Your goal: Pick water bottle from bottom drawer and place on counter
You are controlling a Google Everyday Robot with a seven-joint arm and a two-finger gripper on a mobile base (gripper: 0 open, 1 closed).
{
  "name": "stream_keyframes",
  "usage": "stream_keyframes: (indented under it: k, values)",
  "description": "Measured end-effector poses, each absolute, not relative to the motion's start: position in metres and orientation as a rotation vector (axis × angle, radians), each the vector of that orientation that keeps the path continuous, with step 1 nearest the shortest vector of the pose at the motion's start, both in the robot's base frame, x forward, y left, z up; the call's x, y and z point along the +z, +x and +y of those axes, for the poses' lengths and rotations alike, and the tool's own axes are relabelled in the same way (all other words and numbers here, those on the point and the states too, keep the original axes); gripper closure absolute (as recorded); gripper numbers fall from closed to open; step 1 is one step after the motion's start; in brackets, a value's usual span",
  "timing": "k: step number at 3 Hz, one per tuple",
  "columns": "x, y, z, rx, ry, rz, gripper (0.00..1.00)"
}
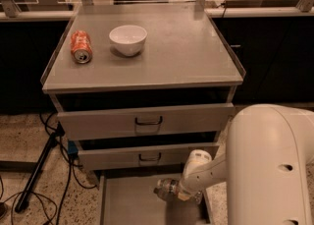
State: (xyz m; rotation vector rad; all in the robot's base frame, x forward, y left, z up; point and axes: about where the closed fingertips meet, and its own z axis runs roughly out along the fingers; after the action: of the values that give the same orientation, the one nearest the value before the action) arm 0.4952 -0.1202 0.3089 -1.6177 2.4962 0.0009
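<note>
Down at the far left, a black stand leg slants across the speckled floor among loose dark cables. Above it, an orange soda can lies on its side near the left edge of the flat matte grey square tabletop of the drawer cabinet. A round white bowl sits just right of the can, apart from it. Below are two grey drawer fronts with black handles, both closed. Under them the grey metal bottom drawer tray stands open. The claw reaches low over the right part of the tray's floor, and it is clenched. A pale glinting shape at its tip may be the small clear plastic water bottle, though I cannot be sure. The bulky white robot arm fills the lower right.
</note>
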Motion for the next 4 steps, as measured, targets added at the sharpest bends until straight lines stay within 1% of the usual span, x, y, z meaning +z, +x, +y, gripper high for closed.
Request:
stream_keyframes:
  k: [1, 3, 4]
  values:
    - [0.326, 0.504, -0.117, -0.032, -1.625, 2.484, 1.0]
    - [0.397, 0.496, -0.144, -0.131, -1.591, 2.451, 1.0]
    - [0.405, 0.5, -0.144, -0.144, -1.588, 2.44, 1.0]
